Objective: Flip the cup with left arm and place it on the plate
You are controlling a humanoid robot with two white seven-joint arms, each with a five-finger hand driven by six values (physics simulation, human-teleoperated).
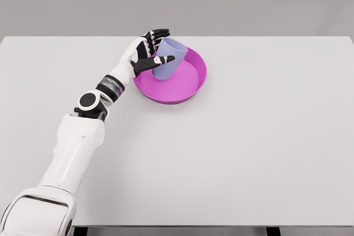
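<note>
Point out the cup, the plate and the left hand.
cup (170, 53): head view, on its lavender side wall.
plate (194, 62): head view, on its magenta right rim.
left hand (145, 52): head view, on the palm beside the cup.

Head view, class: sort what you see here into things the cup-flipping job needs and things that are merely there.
Part of the job:
- cup, pale blue, upright in the plate
- plate, magenta, on the table
- left hand, fingers around the cup

Merely there:
- table, white; nothing else lies on it
</note>
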